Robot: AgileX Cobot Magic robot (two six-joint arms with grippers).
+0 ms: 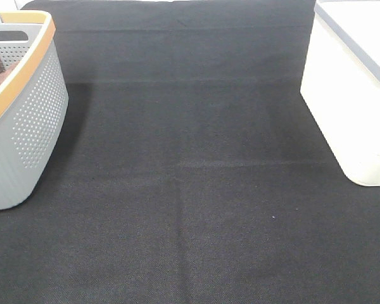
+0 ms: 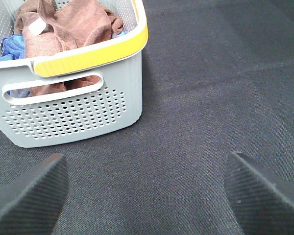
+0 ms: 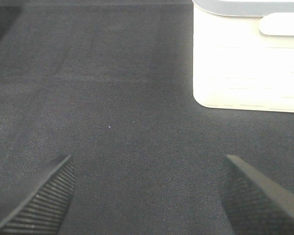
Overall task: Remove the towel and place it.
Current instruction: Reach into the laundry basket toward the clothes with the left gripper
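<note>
Towel [image 2: 78,24], its white tag [image 2: 35,27] unreadable, is lying bunched in the basket [image 2: 88,112] at the bench's [image 1: 190,190] 10 o'clock; left end effector [image 2: 148,193] and right end effector [image 3: 147,196] are gaping wide, holding nothing.

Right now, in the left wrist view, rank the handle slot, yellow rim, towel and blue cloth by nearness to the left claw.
1. The handle slot, in the basket wall facing the left claw.
2. The yellow rim, topping that wall.
3. The towel and blue cloth, both inside behind the rim; too close to call.
</note>
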